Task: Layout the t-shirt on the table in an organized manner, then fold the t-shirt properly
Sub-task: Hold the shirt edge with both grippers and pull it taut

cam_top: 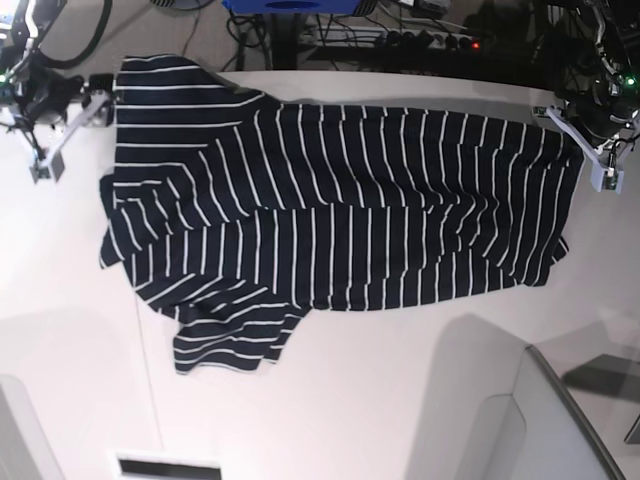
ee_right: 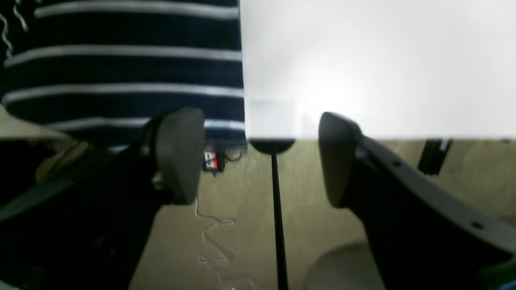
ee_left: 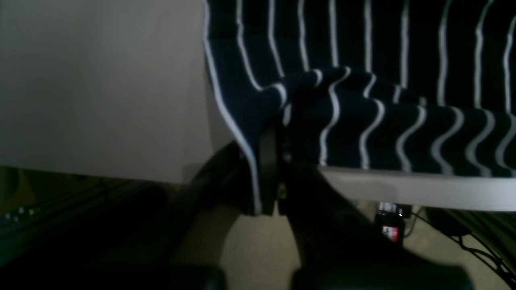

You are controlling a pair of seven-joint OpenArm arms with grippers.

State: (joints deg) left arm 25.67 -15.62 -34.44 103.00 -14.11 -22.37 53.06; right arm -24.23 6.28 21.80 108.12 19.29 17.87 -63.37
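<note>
1. The t-shirt lies spread lengthwise across the far part of the table, one sleeve flopped toward the near edge.
2. Left gripper: fingers clenched on the t-shirt's corner at the table edge (fabric bunches in a ridge just beyond the fingertips).
3. Right gripper: fingers released and wide apart, with one pad against the shirt's hem and the other off the cloth over bare table.
</note>
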